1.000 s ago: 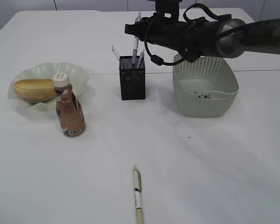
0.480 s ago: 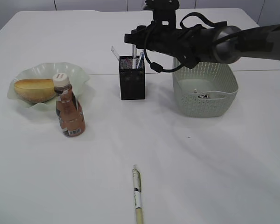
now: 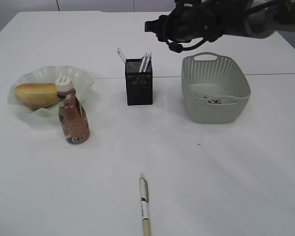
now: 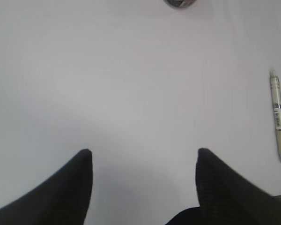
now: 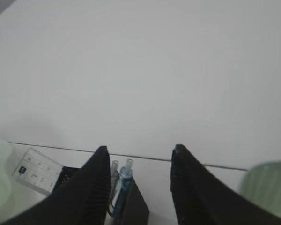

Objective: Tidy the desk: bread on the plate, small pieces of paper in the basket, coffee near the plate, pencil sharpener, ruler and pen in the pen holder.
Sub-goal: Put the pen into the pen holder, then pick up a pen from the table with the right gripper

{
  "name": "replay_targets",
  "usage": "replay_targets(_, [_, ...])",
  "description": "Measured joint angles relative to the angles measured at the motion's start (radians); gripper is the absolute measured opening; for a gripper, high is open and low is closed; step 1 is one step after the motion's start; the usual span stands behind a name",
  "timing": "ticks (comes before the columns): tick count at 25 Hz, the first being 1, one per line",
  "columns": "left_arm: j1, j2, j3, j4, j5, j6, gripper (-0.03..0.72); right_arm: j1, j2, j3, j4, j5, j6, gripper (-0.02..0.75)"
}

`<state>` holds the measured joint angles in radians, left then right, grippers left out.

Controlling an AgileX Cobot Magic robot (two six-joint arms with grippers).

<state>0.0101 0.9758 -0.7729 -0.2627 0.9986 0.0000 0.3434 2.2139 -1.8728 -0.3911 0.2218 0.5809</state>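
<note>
The black mesh pen holder [image 3: 139, 88] holds pens [image 3: 146, 61] and the clear ruler [image 3: 121, 54]. My right gripper [image 3: 152, 24] hovers above and behind it, open and empty; from the right wrist the gripper [image 5: 140, 149] looks down on the pens [image 5: 122, 180] and ruler [image 5: 37, 169]. Another pen [image 3: 144, 204] lies on the desk near the front edge. My left gripper [image 4: 144, 152] is open over bare desk, with that pen [image 4: 277, 117] to its right. Bread [image 3: 37, 94] lies on the plate [image 3: 83, 77], and the coffee [image 3: 73, 115] stands beside it. The pencil sharpener is out of view.
The grey-green basket [image 3: 215, 110] stands right of the pen holder with small paper bits [image 3: 212, 100] inside. A thin seam [image 3: 275, 74] crosses the desk behind it. The left arm does not show in the exterior view.
My right gripper opened and let a pen drop into the pen holder, then moved to the right. The left gripper stayed still.
</note>
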Motion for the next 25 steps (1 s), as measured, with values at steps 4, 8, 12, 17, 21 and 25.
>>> replay_targets(4, [0.0,0.0,0.0,0.0,0.0,0.0,0.504,0.004,-0.067,0.0,0.034,0.187,-0.05,0.316])
replay_targets(8, [0.0,0.0,0.0,0.0,0.0,0.0,0.504,0.025,-0.139,0.0,0.23,0.394,-0.274,0.316])
replay_targets(12, [0.0,0.0,0.0,0.0,0.0,0.0,0.504,0.054,-0.206,0.0,0.381,0.621,-0.397,0.316])
replay_targets(17, [0.0,0.0,0.0,0.0,0.0,0.0,0.504,0.123,-0.26,0.0,0.4,0.865,-0.412,0.316])
replay_targets(21, [0.0,0.0,0.0,0.0,0.0,0.0,0.504,0.172,-0.267,0.0,0.405,0.995,-0.389,0.316])
replay_targets(25, [0.0,0.0,0.0,0.0,0.0,0.0,0.504,0.192,-0.267,0.0,0.439,1.011,-0.346,0.316])
